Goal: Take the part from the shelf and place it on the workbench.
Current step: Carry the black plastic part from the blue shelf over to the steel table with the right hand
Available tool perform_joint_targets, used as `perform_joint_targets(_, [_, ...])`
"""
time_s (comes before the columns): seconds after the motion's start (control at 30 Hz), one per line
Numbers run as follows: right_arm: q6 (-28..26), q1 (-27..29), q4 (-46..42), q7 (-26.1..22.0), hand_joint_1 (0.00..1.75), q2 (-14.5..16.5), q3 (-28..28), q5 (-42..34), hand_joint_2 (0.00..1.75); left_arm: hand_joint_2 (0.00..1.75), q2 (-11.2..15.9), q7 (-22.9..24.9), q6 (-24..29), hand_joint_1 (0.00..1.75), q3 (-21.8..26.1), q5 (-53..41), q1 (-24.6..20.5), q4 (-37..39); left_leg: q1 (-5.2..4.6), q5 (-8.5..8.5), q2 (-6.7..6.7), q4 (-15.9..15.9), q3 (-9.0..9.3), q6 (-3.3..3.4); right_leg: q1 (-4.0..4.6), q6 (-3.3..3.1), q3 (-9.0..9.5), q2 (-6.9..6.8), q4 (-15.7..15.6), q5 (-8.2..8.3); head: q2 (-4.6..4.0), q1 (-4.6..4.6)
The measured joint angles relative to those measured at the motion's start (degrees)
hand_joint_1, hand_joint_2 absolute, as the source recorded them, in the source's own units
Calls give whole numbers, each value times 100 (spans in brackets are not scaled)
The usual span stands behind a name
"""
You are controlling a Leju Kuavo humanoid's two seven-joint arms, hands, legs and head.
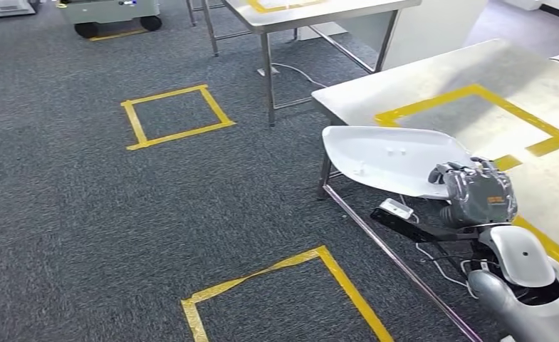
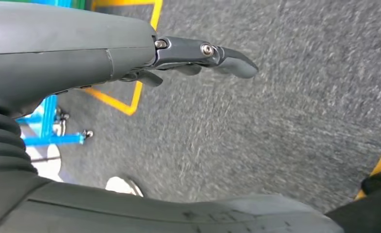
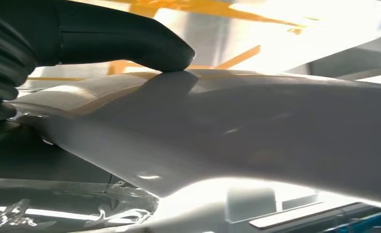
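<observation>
The part is a wide white curved shell. My right hand grips it by one end and holds it level beside the near corner of the steel workbench, which carries yellow tape outlines. In the right wrist view the thumb presses on the shell's upper face. My left hand hangs over grey carpet with its fingers stretched out and nothing in them.
Grey carpet with two yellow tape squares spreads to the left. A second steel table stands further back, and a wheeled cart at the far left. Cables and a power strip lie under the workbench.
</observation>
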Motion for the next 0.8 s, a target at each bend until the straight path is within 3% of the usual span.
perform_joint_targets(0.07, [54,-16,-11,-19,175,-2,-53,4,175,175,-7,27,24,0,-1,8,5,0,28,74,-222,-344,107,1,-22,75,-74,150,1,35,1,-7])
perform_joint_targets(0.13, [104,-21,-18,-39,175,-7,-116,-1,175,175,-22,35,51,0,-2,24,-1,0,23,64,-109,-408,116,42,-50,155,-141,247,-26,78,1,-15])
perform_joint_targets(0.2, [132,-57,-18,-49,175,-11,-184,-9,175,175,-34,37,74,0,-6,37,-3,0,25,92,46,-457,141,106,-26,198,-253,-25,133,-25,0,5])
perform_joint_targets(0.27, [144,-121,-18,-54,175,-13,-230,-20,175,175,-35,37,88,0,-15,41,5,0,14,92,211,-480,166,152,-2,228,-534,-409,735,-338,0,31])
perform_joint_targets(0.33, [151,-146,-18,-57,175,-13,-253,-25,175,175,-37,37,90,0,-25,43,16,0,4,73,383,-480,182,173,-16,268,-852,-515,1418,-585,0,34])
perform_joint_targets(0.37, [153,-145,-18,-57,175,-13,-262,-26,175,175,-40,37,89,0,-30,44,17,0,4,61,465,-480,193,175,-23,286,-905,-532,1540,-582,0,35])
perform_joint_targets(0.4, [155,-146,-18,-59,175,-13,-268,-26,175,175,-45,37,90,0,-33,44,15,0,5,46,539,-479,209,167,-30,301,-832,-553,1418,-473,0,36])
perform_joint_targets(0.47, [155,-151,-18,-64,175,-13,-286,-26,175,175,-56,33,96,0,-37,45,9,0,5,2,671,-479,266,130,-30,322,-422,-712,692,-147,0,37])
perform_joint_targets(0.53, [153,-153,-19,-70,175,-12,-311,-26,175,175,-53,28,110,0,-38,48,7,1,-32,-49,775,-465,317,72,-1,271,-71,-895,101,7,0,38])
perform_joint_targets(0.57, [152,-146,-20,-72,175,-12,-323,-26,175,175,-49,27,116,0,-39,48,7,2,-54,-62,819,-464,333,49,15,230,-15,-931,5,0,0,34])
perform_joint_targets(0.63, [153,-114,-21,-62,175,-11,-359,-7,175,175,-45,27,127,0,-42,50,3,3,-63,-80,893,-473,349,11,23,133,-23,-824,0,-2,0,26])
perform_joint_targets(0.7, [161,-98,-29,-16,175,-11,-401,56,175,175,-45,28,132,0,-46,54,-9,3,-45,-188,746,-358,301,-46,3,70,-28,-736,-13,4,0,18])
perform_joint_targets(0.73, [171,-102,-33,19,175,-11,-416,101,175,175,-45,28,133,0,-50,58,-14,3,-38,-318,618,-139,193,-71,-10,39,-23,-703,-21,6,0,6])
perform_joint_targets(0.8, [192,-99,-34,90,175,-11,-429,188,175,175,-46,29,138,0,-66,77,-15,3,-33,-648,437,620,-212,-88,-16,0,-21,-643,-22,0,0,-10])
